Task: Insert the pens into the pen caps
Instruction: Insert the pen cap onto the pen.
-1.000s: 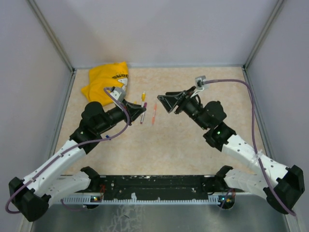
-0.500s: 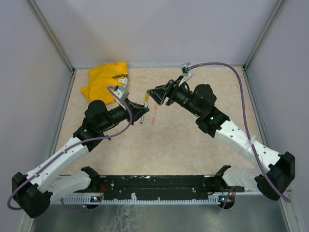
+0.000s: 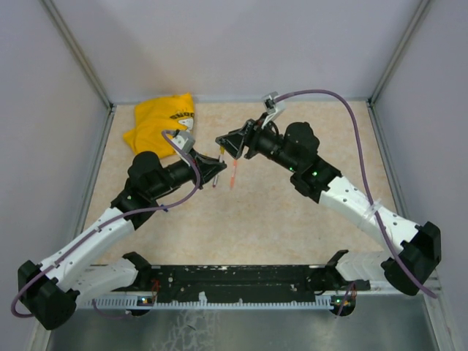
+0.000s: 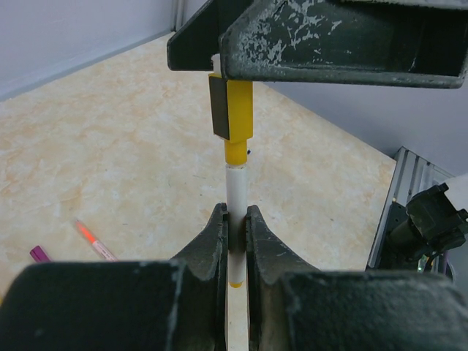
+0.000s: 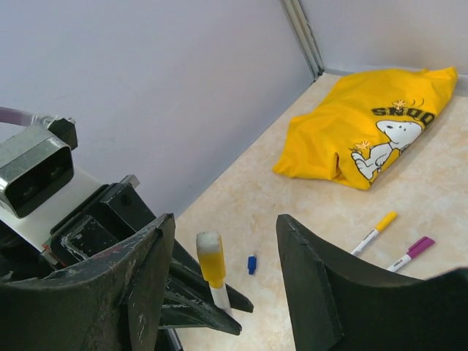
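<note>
My left gripper [image 3: 218, 164] [image 4: 235, 219] is shut on the white barrel of a pen [image 4: 235, 194] and holds it upright above the table. A yellow pen cap [image 4: 238, 117] [image 5: 212, 262] sits on its top end. My right gripper [image 3: 224, 143] [image 5: 223, 234] is open, with its fingers [image 4: 219, 106] on either side of that cap; one pad is at the cap's side. An orange-red pen [image 3: 234, 173] [image 4: 91, 238] and a purple-tipped pen [image 3: 215, 181] [image 4: 38, 254] lie on the table. A loose blue cap [image 5: 251, 264] lies below.
A yellow cloth [image 3: 161, 121] [image 5: 373, 124] lies at the back left. In the right wrist view a yellow-capped pen [image 5: 373, 232] and a purple-capped pen [image 5: 409, 252] lie on the table near it. Grey walls enclose the table.
My right gripper has swung left and back until its open fingers straddle the yellow cap on the held pen. My left gripper shifted slightly with the pen, then stayed put.
</note>
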`<action>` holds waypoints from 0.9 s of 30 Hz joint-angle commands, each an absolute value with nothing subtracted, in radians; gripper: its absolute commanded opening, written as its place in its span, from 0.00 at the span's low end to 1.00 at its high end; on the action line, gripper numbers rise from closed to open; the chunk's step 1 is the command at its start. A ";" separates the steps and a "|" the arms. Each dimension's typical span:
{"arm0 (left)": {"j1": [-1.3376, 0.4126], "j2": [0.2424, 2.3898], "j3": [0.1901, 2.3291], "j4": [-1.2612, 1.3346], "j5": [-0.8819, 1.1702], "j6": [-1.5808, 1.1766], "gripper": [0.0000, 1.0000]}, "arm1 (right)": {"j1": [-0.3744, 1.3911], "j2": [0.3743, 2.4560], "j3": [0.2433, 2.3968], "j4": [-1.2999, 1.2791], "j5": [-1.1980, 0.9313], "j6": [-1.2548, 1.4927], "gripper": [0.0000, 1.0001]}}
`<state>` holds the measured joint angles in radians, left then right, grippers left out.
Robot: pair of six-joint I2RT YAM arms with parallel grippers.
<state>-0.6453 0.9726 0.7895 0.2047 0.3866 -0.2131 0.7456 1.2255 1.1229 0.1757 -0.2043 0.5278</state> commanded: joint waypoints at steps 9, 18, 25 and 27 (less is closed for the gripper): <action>-0.644 0.968 0.788 0.263 0.438 -0.231 0.02 | 0.767 1.246 1.174 0.210 -0.260 0.507 0.52; -0.644 0.970 0.784 0.282 0.454 -0.252 0.03 | 0.769 1.246 1.159 0.210 -0.276 0.507 0.39; -0.644 0.972 0.788 0.283 0.456 -0.263 0.03 | 0.768 1.234 1.127 0.228 -0.277 0.509 0.30; -0.644 0.975 0.794 0.279 0.454 -0.267 0.03 | 0.769 1.230 1.121 0.228 -0.281 0.502 0.27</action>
